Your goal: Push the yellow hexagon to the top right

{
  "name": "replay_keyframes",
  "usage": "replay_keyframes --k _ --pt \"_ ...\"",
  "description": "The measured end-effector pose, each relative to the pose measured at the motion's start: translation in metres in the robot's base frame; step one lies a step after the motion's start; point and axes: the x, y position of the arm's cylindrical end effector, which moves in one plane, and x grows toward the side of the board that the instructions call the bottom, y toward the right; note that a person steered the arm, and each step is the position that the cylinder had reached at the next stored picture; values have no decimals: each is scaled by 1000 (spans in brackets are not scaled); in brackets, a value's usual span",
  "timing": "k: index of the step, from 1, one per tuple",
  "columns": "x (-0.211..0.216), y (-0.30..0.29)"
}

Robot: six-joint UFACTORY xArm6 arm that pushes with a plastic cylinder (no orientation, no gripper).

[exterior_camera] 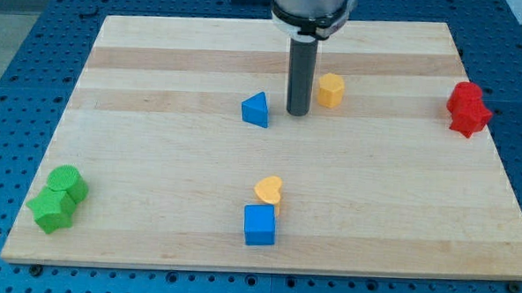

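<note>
The yellow hexagon [331, 90] sits on the wooden board [155, 151] a little right of centre in the upper part of the view. My tip [298, 112] stands just to its lower left, a small gap away, not clearly touching. A blue triangle [256, 109] lies just left of the tip.
A red block [467, 108] sits at the board's right edge. A yellow heart [269, 190] rests against the top of a blue cube [259, 224] near the bottom centre. A green cylinder [68, 182] and a green star [52, 211] sit at the bottom left corner.
</note>
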Motion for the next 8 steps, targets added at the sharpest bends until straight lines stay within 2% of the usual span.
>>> replay_keyframes --k 3,5,6,7,8 --pt "-69 111" --pt "-86 124" --pt "-104 149" --pt "-105 152" --pt "-88 151"
